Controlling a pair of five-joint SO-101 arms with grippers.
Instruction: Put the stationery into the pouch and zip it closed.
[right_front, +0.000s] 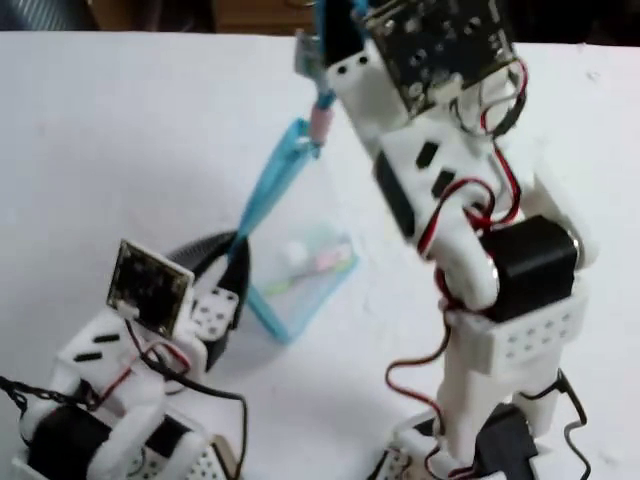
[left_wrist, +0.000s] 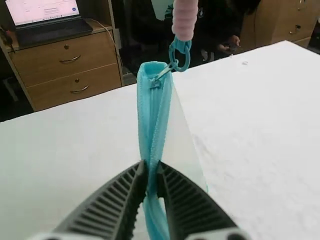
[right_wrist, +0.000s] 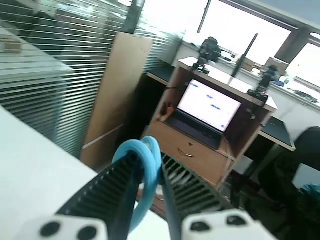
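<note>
Closing the zip (left_wrist: 150, 115) well needs a straight, steady pull along its line; left gripper (left_wrist: 152, 166) pinches the pouch (right_front: 300, 270) at its near zipper end; right gripper (right_wrist: 148, 159) pinches the ring pull (right_wrist: 135, 146) at the far end; stationery (right_front: 320, 260) lies inside.

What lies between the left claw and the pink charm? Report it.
In the left wrist view: the pouch's blue zipper, then a blue ring, between left claw and pink charm.

Clear pouch (right_front: 300, 300) with blue zip (left_wrist: 149, 115), pink pull (left_wrist: 184, 15).
</note>
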